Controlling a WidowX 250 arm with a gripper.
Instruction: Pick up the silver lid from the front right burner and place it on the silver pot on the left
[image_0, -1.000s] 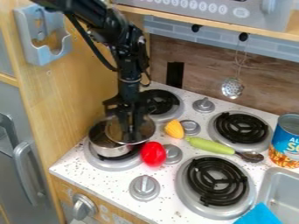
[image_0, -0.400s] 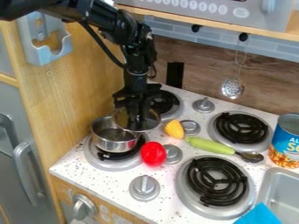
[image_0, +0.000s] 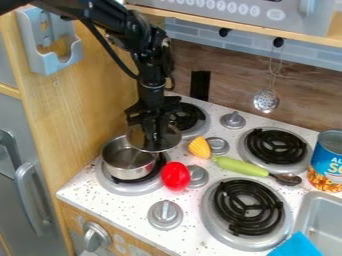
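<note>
Black two-finger gripper (image_0: 155, 143) grasps round clear lid w/ metal rim (image_0: 172, 138), up by the R/rear side of shiny silver metal pot (image_0: 127, 161). Pot's open, on round black-coil burner (image_0: 127, 186). Glossy red rounded object (image_0: 175, 176) near pot; yellow ridged toy piece (image_0: 199, 148) & long pale-green piece (image_0: 240, 166) farther R. Blue labeled can (image_0: 328, 156) at far R edge.

Can (image_0: 326, 161), sink (image_0: 322, 215): cut off, right. Blue item (image_0: 297, 246): cut off, near edge. Near-left burner (image_0: 125, 189): partly hidden by pot (image_0: 128, 169).

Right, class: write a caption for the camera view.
Robot hand holding a round lid near a metal pot on a toy stove.
</note>
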